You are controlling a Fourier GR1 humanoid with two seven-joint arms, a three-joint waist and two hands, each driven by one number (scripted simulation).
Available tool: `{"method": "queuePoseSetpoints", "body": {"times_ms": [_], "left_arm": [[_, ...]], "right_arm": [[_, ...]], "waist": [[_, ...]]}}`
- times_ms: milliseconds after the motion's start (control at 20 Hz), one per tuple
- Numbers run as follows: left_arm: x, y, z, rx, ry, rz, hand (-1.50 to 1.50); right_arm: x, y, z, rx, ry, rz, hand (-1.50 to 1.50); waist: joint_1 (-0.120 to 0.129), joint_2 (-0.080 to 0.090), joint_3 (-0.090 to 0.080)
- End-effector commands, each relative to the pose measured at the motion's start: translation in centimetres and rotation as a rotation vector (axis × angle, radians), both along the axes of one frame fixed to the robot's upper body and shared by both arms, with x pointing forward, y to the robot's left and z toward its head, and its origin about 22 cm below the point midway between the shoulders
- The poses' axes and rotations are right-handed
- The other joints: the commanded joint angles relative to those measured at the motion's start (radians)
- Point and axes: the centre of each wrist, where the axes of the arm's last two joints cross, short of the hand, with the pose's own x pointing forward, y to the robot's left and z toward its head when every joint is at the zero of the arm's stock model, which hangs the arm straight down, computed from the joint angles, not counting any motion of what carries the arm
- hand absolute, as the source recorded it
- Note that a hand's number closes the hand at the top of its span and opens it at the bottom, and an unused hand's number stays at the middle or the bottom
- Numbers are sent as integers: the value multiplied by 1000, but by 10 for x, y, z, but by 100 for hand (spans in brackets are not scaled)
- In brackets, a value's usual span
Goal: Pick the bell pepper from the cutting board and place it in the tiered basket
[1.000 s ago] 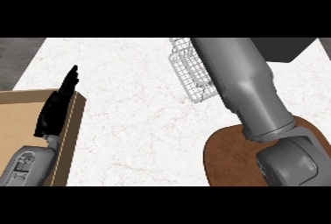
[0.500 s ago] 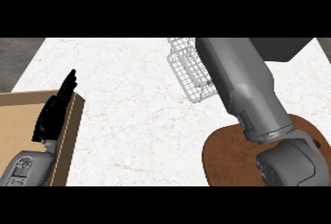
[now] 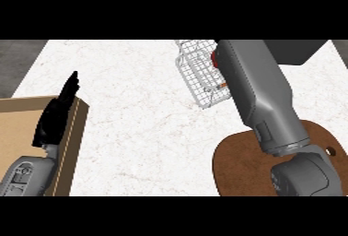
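While the right forearm (image 3: 262, 99) stretches up across the white marbled tabletop (image 3: 142, 138) toward the wire tiered basket (image 3: 197, 73), it covers its own hand, so whether that hand is open or closed cannot be told. A sliver of red (image 3: 215, 58), possibly the bell pepper, shows at the forearm's left edge against the basket's mesh; what it is cannot be told for certain. The round brown cutting board (image 3: 238, 166) lies at lower right, partly under the arm. At the left edge, the left hand (image 3: 55, 115) rests with straight, relaxed fingers pointing up, over the rim of a tan wooden box (image 3: 24, 120).
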Motion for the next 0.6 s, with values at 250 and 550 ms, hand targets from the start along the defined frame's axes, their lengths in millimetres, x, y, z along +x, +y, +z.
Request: {"method": "queuePoseSetpoints", "body": {"times_ms": [250, 550], "left_arm": [[-2, -2, -7, 6, 20, 32, 0], [-10, 12, -16, 4, 25, 37, 0]], "right_arm": [[-11, 16, 35, 70, -376, -158, -150], [-19, 15, 73, 81, -433, -238, -150]], "waist": [[-29, -19, -1], [-35, -23, -4]]}}
